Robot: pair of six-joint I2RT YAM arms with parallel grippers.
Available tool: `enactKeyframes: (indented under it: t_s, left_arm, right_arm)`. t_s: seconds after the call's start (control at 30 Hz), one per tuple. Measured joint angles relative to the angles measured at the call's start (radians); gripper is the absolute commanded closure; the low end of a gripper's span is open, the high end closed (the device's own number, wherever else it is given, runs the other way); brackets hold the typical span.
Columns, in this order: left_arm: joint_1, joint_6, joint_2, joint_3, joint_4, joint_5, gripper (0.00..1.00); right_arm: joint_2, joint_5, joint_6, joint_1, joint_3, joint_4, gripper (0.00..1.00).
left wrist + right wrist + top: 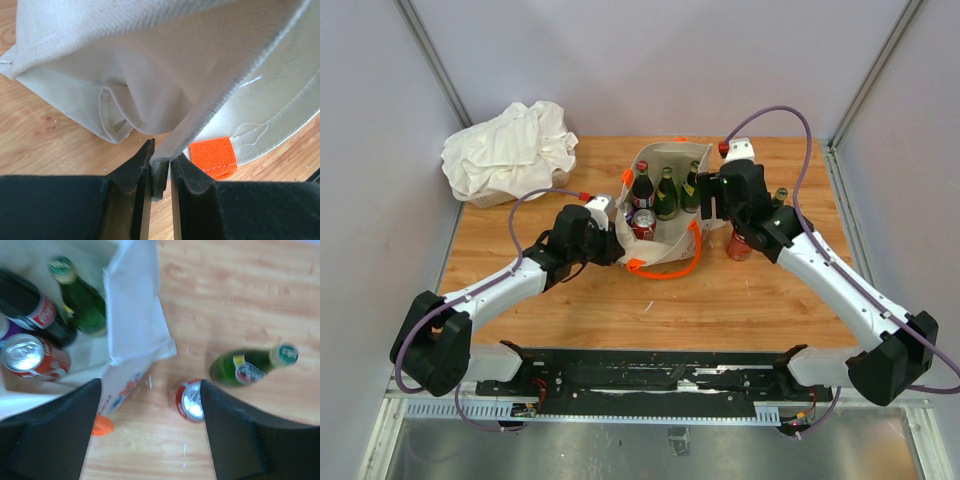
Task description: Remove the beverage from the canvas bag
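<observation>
The beige canvas bag with orange handles stands open at mid-table. Inside it are a dark cola bottle, two green bottles and a red can. My left gripper is shut on the bag's left rim; the left wrist view shows the cloth hem pinched between its fingers. My right gripper is open and empty above the bag's right wall; its wrist view shows the can and bottles in the bag.
A red can and a green bottle stand on the wood table right of the bag; both also show in the right wrist view, the can by the right finger. A white cloth heap lies at the back left.
</observation>
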Motion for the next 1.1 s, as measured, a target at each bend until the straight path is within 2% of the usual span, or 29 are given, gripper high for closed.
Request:
enactKeyframes:
  t_s: [0.07, 0.17, 0.23, 0.3, 0.47, 0.5, 0.57, 0.6, 0.83, 1.1]
  left_arm:
    - [0.000, 0.000, 0.000, 0.000, 0.000, 0.000, 0.79]
    - [0.000, 0.000, 0.000, 0.000, 0.000, 0.001, 0.79]
    - [0.000, -0.001, -0.001, 0.000, 0.000, 0.000, 0.79]
    - [0.000, -0.001, -0.003, 0.000, 0.000, 0.001, 0.79]
    - [0.000, -0.004, -0.009, 0.000, 0.000, 0.000, 0.80]
    - [0.000, -0.005, -0.010, -0.001, 0.000, 0.000, 0.81]
    - [0.000, -0.007, -0.010, -0.001, 0.000, 0.000, 0.81]
    - [0.000, -0.008, -0.011, -0.001, 0.000, 0.000, 0.82]
    - [0.000, -0.008, -0.021, -0.001, -0.001, -0.001, 0.83]
    - [0.000, -0.007, -0.025, -0.001, -0.002, -0.003, 0.84]
  right_arm:
    - [-0.004, -0.023, -0.017, 0.016, 0.049, 0.014, 0.56]
    - [0.001, -0.075, -0.035, 0.024, 0.101, 0.042, 0.76]
    - [0.014, -0.111, -0.047, 0.027, 0.129, 0.066, 0.81]
    - [0.037, -0.143, -0.056, 0.037, 0.150, 0.089, 0.80]
    - [0.140, -0.237, -0.085, 0.071, 0.202, 0.134, 0.67]
    - [0.169, -0.258, -0.095, 0.073, 0.219, 0.137, 0.56]
    - [0.224, -0.289, -0.111, 0.076, 0.255, 0.140, 0.18]
    - [0.251, -0.299, -0.123, 0.077, 0.275, 0.141, 0.03]
    - [0.325, -0.296, -0.150, 0.077, 0.360, 0.143, 0.02]
    - [0.383, -0.196, -0.162, 0.077, 0.455, 0.127, 0.02]
